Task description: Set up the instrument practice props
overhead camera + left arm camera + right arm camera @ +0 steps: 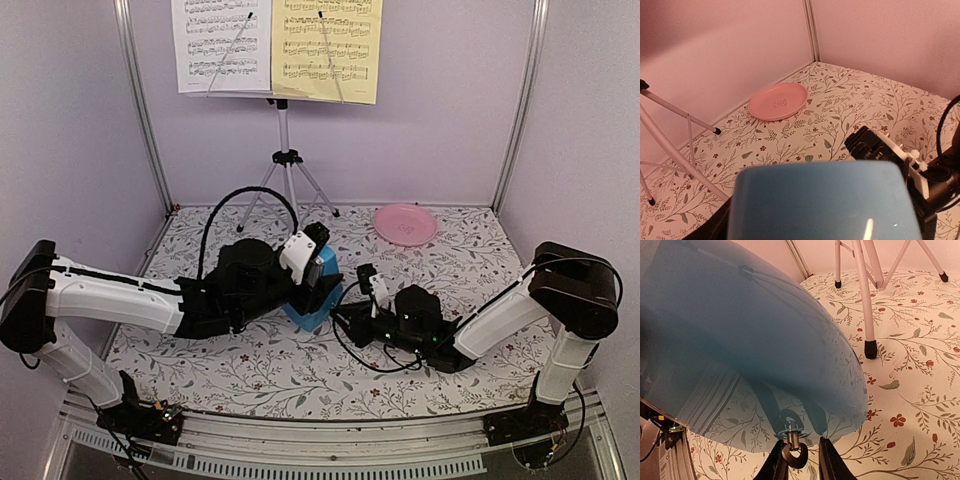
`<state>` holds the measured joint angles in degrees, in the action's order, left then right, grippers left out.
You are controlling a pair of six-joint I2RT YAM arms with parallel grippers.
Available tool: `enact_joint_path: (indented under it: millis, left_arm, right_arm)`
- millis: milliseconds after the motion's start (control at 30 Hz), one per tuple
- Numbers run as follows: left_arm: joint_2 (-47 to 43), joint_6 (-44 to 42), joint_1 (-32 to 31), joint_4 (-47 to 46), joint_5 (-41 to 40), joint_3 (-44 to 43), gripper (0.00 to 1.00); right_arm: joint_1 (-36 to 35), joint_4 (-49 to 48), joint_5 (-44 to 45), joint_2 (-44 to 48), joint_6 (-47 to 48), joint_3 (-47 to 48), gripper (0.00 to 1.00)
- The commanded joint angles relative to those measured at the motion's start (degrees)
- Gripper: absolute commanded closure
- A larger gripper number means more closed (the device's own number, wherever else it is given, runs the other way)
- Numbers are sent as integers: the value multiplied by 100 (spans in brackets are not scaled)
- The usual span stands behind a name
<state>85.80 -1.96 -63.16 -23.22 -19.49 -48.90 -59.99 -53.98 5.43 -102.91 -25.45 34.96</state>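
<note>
White and black down at the near edge: two arms bent inward over a floral tablecloth [250, 370]. From the left, a long low reach to mid-table. There, clamped on the blue metronome [312, 298] from the left side with the left gripper [310, 258], jaws spread wide around its body. Fills the bottom of the left wrist view with glossy blue, no sight of the fingers themselves there.

From the right, low along the cloth and in at the metronome's lower right side with the right gripper [343, 312]. Up close in the right wrist view: dark fingers [775, 467] set narrow either side of a small metal key [792, 450] at the edge of the blue casing. Touching on one side, a sliver of gap on the other. Pinched or not, cannot tell.

Further back and to the right, lying flat and well apart from both arms, a pink round plate [405, 224]. Behind that, near the back wall, upright on splayed legs, the silver tripod music stand [285, 150]. Up on its desk, side by side, white sheet of music [222, 45] on the left, yellow sheet of music [328, 45] on the right, each pinned under a thin wire arm.
</note>
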Motion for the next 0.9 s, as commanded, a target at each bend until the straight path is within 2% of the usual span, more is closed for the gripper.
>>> enact_joint_path:
  millis: [0, 100, 200, 567, 867]
  left_arm:
    - [-127, -23, -80, -604, 152, -138, 95]
    - [-118, -2, -82, -635, 180, -120, 95]
    - [-94, 11, -83, -655, 207, -106, 95]
    - [-45, 3, -75, -720, 217, -28, 95]
    - [-237, -205, -75, -1320, 444, 399, 96]
  right_arm:
    - [-22, -29, -13, 103, 43, 17, 78]
    - [-22, -18, -64, 105, 95, 28, 80]
    - [-22, 14, -132, 105, 152, 60, 87]
    - [-20, 42, -330, 131, 132, 82, 100]
    - [0, -285, -508, 128, -177, 8, 100]
